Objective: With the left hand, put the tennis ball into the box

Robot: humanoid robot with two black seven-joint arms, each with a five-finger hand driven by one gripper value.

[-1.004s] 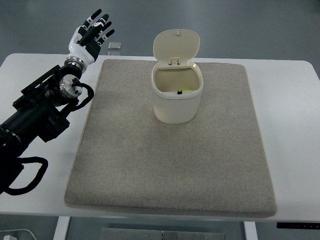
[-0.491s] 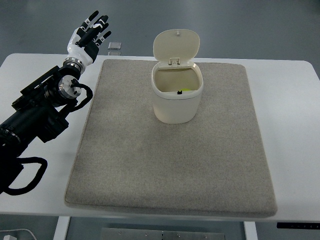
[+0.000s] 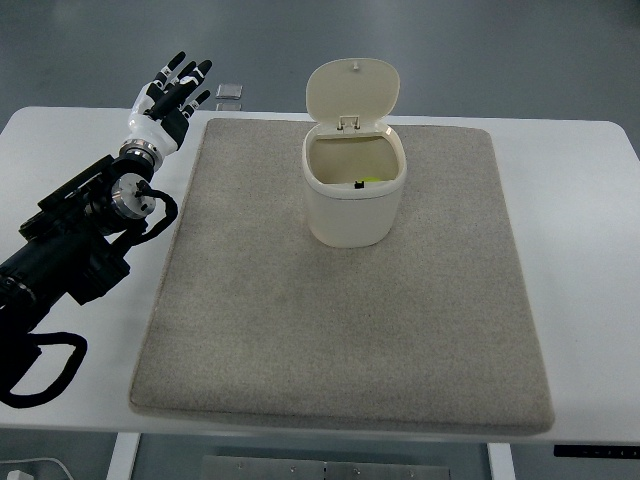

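The left hand has a white shell over the palm and black fingers banded with white segments. A silvery metal ring forms the wrist, and a round silver joint cap sits lower down. The left arm is boxy matte black, with thick black cables looping beside it.

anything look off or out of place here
Nothing stands out. The box stands upright on the mat with its lid open and a bit of yellow-green, likely the tennis ball, inside. The left hand is open, off the mat's far-left corner.
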